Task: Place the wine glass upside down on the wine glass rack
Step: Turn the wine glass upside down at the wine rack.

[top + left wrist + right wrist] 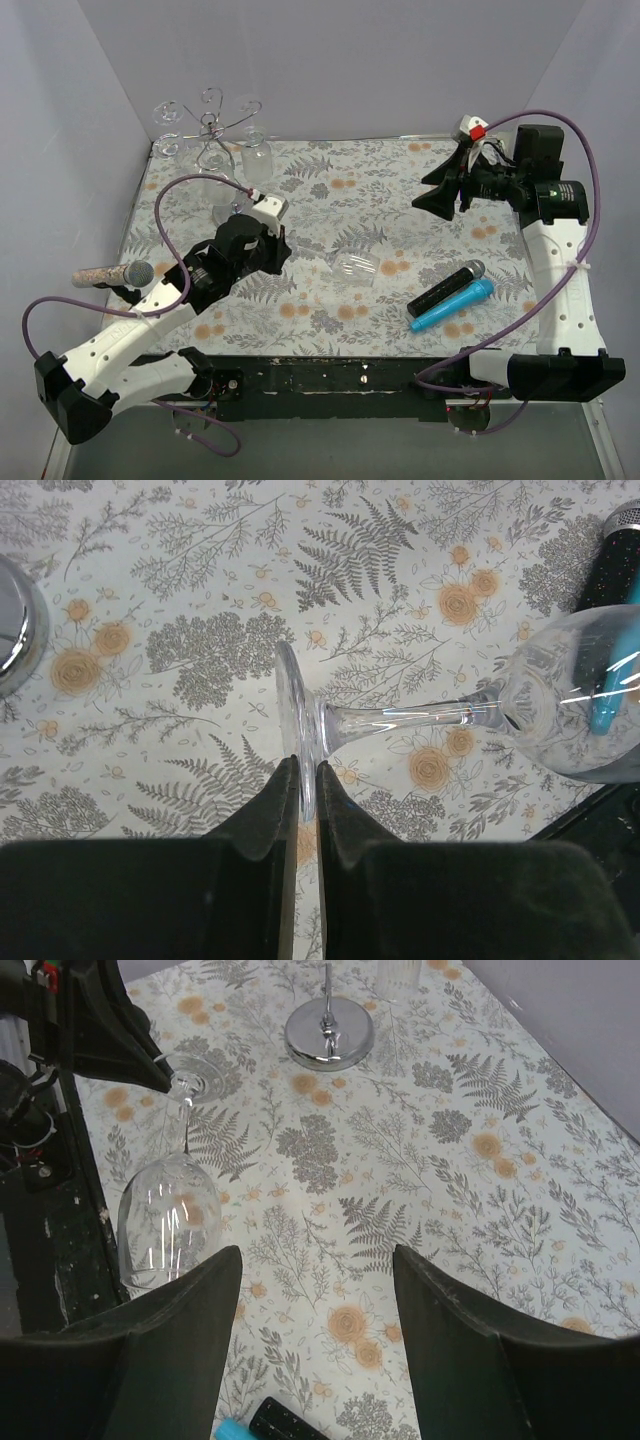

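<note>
A clear wine glass (560, 695) lies sideways over the flowered cloth, with my left gripper (307, 765) shut on the rim of its round foot (297, 715). From above, its bowl (355, 268) points right, toward the table's middle. I cannot tell whether the bowl touches the cloth. The wine glass rack (211, 128), a silver wire stand, rises at the back left with other glasses hanging from its curled arms. Its shiny round base (328, 1032) shows in the right wrist view. My right gripper (437, 195) hovers open at the back right, holding nothing.
A black microphone (447, 287) and a blue one (452, 305) lie side by side at the front right. Another microphone (112, 273) rests at the left edge by my left arm. A ribbed glass (258, 158) hangs from the rack's right arm. White walls enclose the table.
</note>
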`<act>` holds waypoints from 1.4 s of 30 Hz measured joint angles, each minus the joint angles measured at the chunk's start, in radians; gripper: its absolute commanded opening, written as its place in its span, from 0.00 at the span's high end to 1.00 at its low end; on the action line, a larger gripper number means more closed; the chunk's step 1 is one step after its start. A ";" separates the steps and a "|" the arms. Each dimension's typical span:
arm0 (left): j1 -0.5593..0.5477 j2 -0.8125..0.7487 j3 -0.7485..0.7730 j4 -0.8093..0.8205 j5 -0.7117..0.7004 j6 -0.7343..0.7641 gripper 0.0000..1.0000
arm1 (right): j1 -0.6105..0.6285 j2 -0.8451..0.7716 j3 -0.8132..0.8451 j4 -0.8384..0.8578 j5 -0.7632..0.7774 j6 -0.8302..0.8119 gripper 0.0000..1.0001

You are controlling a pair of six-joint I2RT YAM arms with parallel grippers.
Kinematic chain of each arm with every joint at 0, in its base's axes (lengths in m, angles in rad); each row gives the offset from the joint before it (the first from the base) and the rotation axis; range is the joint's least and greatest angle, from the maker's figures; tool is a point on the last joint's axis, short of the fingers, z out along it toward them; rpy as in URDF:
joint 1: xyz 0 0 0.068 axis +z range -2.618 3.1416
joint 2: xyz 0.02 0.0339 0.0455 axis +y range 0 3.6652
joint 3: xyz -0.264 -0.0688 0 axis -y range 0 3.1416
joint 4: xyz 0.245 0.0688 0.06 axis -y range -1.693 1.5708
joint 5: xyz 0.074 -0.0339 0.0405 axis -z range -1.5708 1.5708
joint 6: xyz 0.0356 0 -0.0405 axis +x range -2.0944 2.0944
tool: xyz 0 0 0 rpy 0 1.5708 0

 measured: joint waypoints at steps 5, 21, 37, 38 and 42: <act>0.000 0.033 0.044 0.012 0.003 0.102 1.00 | -0.004 0.044 0.019 0.045 -0.063 0.072 0.31; -0.119 0.134 0.140 0.212 -0.011 0.508 1.00 | -0.004 0.051 -0.089 0.226 -0.197 0.279 0.32; -0.322 0.261 0.058 0.731 -0.304 1.142 1.00 | -0.003 0.043 -0.289 0.642 -0.262 0.729 0.34; -0.330 0.268 0.044 0.775 -0.316 1.176 1.00 | -0.002 0.043 -0.315 0.690 -0.261 0.784 0.34; -0.362 0.312 -0.018 0.926 -0.347 1.307 1.00 | 0.007 0.043 -0.393 0.882 -0.257 0.997 0.34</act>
